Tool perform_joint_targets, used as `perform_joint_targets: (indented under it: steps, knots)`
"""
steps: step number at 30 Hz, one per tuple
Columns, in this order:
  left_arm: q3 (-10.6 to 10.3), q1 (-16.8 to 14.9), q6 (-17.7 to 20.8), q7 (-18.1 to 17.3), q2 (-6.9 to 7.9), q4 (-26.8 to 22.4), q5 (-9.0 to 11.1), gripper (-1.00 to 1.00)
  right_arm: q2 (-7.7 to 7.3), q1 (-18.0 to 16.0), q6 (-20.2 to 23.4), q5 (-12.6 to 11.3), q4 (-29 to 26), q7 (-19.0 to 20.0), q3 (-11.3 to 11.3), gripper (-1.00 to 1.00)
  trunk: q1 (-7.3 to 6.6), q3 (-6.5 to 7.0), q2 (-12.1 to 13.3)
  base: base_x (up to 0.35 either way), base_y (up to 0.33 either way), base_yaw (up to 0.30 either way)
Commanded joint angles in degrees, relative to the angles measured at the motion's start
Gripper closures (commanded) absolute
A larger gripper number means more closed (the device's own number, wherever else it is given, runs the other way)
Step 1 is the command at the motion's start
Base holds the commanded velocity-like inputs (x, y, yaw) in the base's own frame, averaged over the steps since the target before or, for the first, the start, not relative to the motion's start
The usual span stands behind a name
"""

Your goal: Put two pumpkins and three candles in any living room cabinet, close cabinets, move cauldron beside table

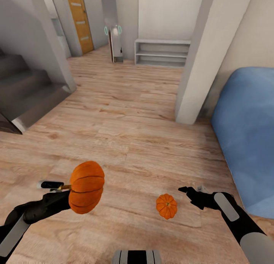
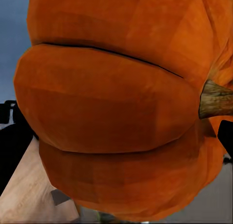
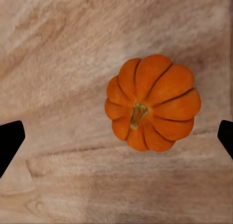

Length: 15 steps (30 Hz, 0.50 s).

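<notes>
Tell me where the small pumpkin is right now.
In the head view the small pumpkin sits stem-up on the wood floor, just left of the open right gripper, near the blue couch.

Under us, a pale wood-plank floor [image 1: 125,142]. One small orange pumpkin [image 1: 166,206] sits directly on it, stem up, ahead between our arms. Farther off, a white open shelf unit [image 1: 162,53] stands on the same boards against the wall.
</notes>
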Motion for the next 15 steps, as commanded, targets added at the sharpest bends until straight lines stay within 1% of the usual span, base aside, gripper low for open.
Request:
perform_joint_targets:
  steps: [1,4,5,8,10,15]
  knots:
    - [-0.23,0.4,0.91,-0.19,0.03,-0.97,0.19,1.0,-0.07,-0.02,-0.21,-0.25,-0.08,-0.23,0.2,-1.0,0.01,-0.27,-0.03,0.0,0.0,0.0]
    - [-0.32,0.95,2.01,-0.26,-0.16,-2.26,0.21,1.0,-0.11,-0.02,-1.57,0.07,0.03,1.27,0.3,-1.0,0.09,-0.94,-0.07,0.0,0.0,0.0]
    - [-0.34,1.04,2.23,-0.27,-0.21,-2.52,0.21,1.0,-0.11,-0.02,-2.18,0.14,0.11,3.05,0.38,-1.0,0.12,-1.16,-0.09,0.0,0.0,0.0]
    - [-0.35,1.11,2.39,-0.23,-0.25,-2.62,0.21,1.0,-0.12,-0.02,-2.61,0.19,0.21,6.11,0.46,-1.0,0.19,-1.82,-0.13,0.0,0.0,0.0]
    - [-0.35,1.13,2.43,-0.18,-0.41,-2.62,0.21,1.0,-0.12,-0.02,-2.76,0.2,0.43,7.49,0.48,-1.0,0.25,-2.27,-0.15,0.0,0.0,0.0]
    - [-0.36,1.14,2.46,-0.04,-0.79,-2.29,-0.04,1.0,-0.09,-0.02,-2.81,0.21,0.96,8.04,0.51,-1.0,0.38,-3.37,-0.22,0.0,0.0,0.0]
